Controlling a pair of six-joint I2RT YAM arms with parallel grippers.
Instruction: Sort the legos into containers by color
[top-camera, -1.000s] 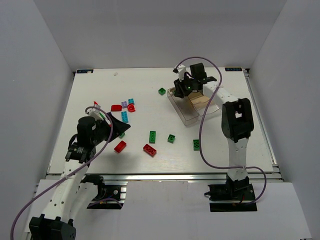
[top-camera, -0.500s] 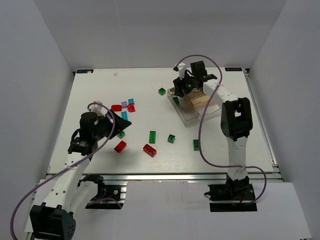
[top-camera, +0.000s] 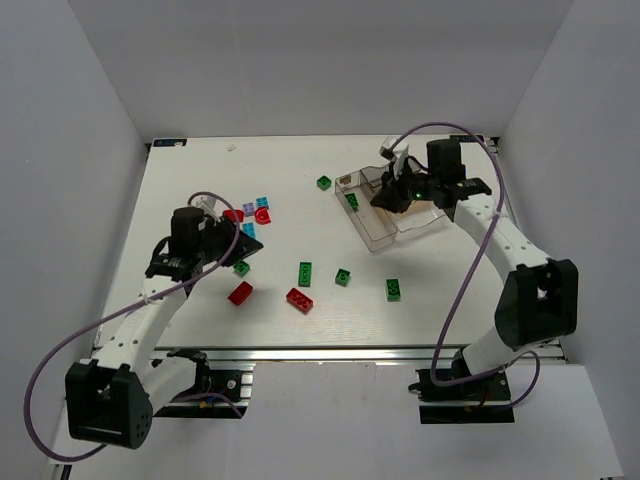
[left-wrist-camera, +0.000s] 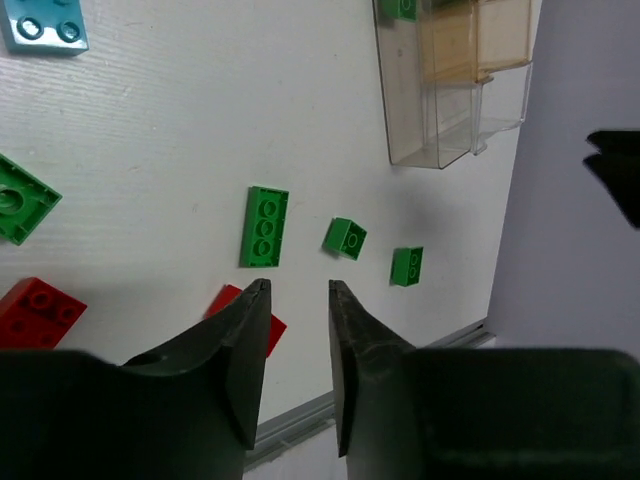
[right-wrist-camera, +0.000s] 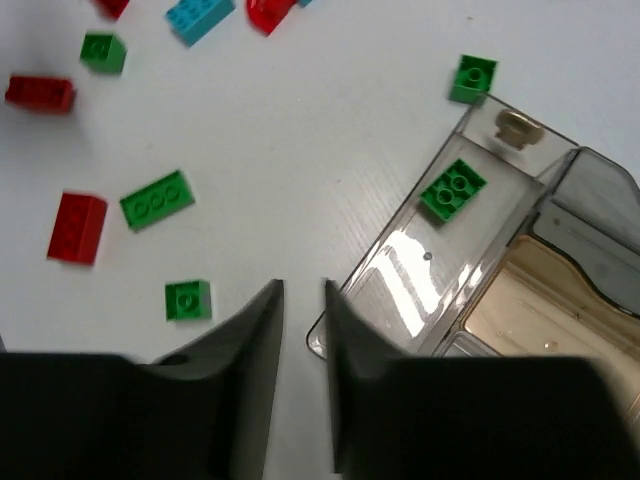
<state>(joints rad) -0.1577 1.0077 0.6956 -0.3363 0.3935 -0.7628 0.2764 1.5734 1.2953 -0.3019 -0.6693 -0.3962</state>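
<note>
The clear tray (top-camera: 385, 232) stands at the back right, with one green lego (top-camera: 352, 200) in its long section. My right gripper (top-camera: 385, 197) hovers over the tray, slightly open and empty; in the right wrist view its tips (right-wrist-camera: 303, 290) are above the tray's near corner (right-wrist-camera: 440, 270), and the green lego (right-wrist-camera: 452, 190) lies inside. My left gripper (top-camera: 248, 250) is slightly open and empty above the loose legos. In the left wrist view its tips (left-wrist-camera: 298, 288) are near a red lego (left-wrist-camera: 245, 312) and a green lego (left-wrist-camera: 264, 227).
Loose on the table are green legos (top-camera: 304, 273) (top-camera: 343, 276) (top-camera: 393, 289), red legos (top-camera: 240, 292) (top-camera: 299, 300), and a red, cyan and purple cluster (top-camera: 250, 212). Another green lego (top-camera: 324, 182) lies by the tray's far corner. White walls enclose the table.
My right arm swung to the right and its gripper moved from the tray's far left end to over the tray; a green lego now lies in the long section. My left arm moved further onto the table.
</note>
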